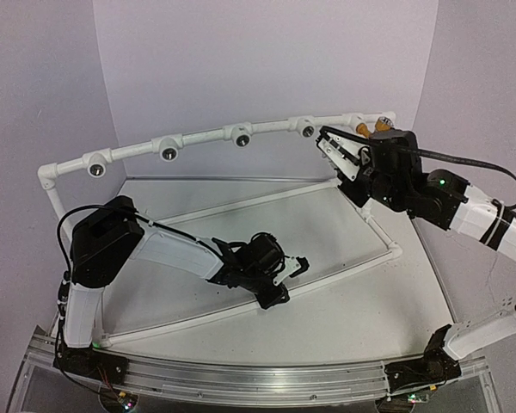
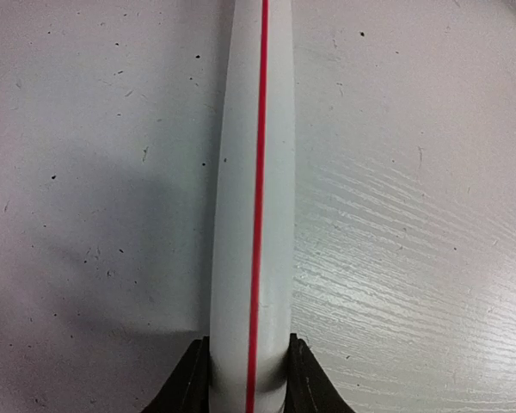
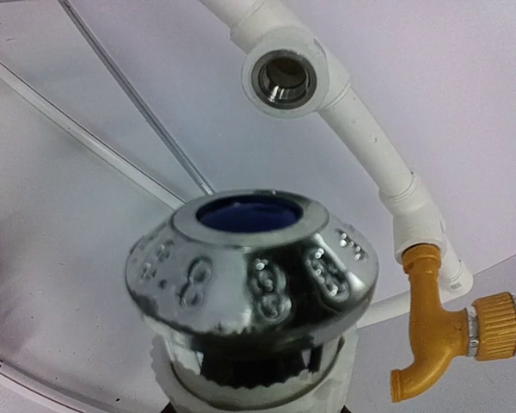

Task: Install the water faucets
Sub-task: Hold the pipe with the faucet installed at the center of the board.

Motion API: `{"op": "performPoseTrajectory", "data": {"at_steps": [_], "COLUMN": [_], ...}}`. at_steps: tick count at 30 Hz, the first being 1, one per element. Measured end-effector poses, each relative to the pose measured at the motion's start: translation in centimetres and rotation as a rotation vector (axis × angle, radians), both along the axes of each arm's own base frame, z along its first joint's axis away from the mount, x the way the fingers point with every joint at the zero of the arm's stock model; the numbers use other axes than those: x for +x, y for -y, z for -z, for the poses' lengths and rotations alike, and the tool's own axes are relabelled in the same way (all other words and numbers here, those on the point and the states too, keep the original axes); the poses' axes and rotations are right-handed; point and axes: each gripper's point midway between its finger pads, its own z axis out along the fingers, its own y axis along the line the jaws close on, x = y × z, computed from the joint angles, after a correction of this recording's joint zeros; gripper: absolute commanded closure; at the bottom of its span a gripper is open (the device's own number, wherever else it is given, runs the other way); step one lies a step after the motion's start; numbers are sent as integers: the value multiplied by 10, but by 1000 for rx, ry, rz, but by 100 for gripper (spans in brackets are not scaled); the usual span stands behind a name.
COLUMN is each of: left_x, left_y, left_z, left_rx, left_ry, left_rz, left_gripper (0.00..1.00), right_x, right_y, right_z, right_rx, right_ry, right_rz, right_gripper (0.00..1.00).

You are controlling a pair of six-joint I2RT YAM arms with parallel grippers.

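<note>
My right gripper (image 1: 328,143) is raised at the back right and shut on the white water faucet (image 3: 249,284). Its chrome knob with a blue centre fills the right wrist view and hides the fingers. An open round socket (image 3: 282,77) lies just beyond it on the white pipe frame (image 1: 206,138). The yellow-orange faucet (image 3: 430,331) sits screwed into the frame's right end, spout down. My left gripper (image 1: 294,268) is low on the table. Its jaws press both sides of the frame's low white pipe (image 2: 251,172), which carries a red stripe.
The upper rail holds several round dark sockets (image 1: 168,153) along the back. The frame's white base pipes run across the tabletop. A black cable (image 1: 473,163) trails from the right wrist. Purple walls stand behind and at both sides.
</note>
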Motion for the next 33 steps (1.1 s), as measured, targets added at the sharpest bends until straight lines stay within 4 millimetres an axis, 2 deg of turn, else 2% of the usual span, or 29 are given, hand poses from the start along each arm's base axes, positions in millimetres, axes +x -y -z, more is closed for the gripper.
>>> {"op": "performPoseTrajectory", "data": {"at_steps": [2,3,5,9,11,15,21,27,33], "left_x": [0,0,0,-1,-1,-1,-1,0,0], "left_y": [0,0,0,-1,-1,-1,-2,-3,-4], "left_z": [0,0,1,2,2,2,3,3,4], "left_rx": [4,5,5,-6,-12,-24,-44,-63,-76], "left_ry": [14,18,22,31,34,36,45,67,89], "left_rz": [20,25,31,34,34,34,25,16,11], "left_gripper": [98,100,100,100,100,100,100,100,100], "right_x": [0,0,1,0,1,4,8,11,17], "right_y": [-1,-1,-1,-3,-7,-13,-14,-21,-35], "right_z": [-8,-10,-8,12,12,-4,-4,-31,-26], "right_rx": [-34,-55,-117,-249,-277,-311,-408,-490,-575], "right_ry": [43,67,124,170,186,287,402,556,592], "right_rz": [-24,-35,-61,-123,-158,-191,-203,-202,-242], "right_gripper": [100,100,100,100,100,100,100,100,100]}}
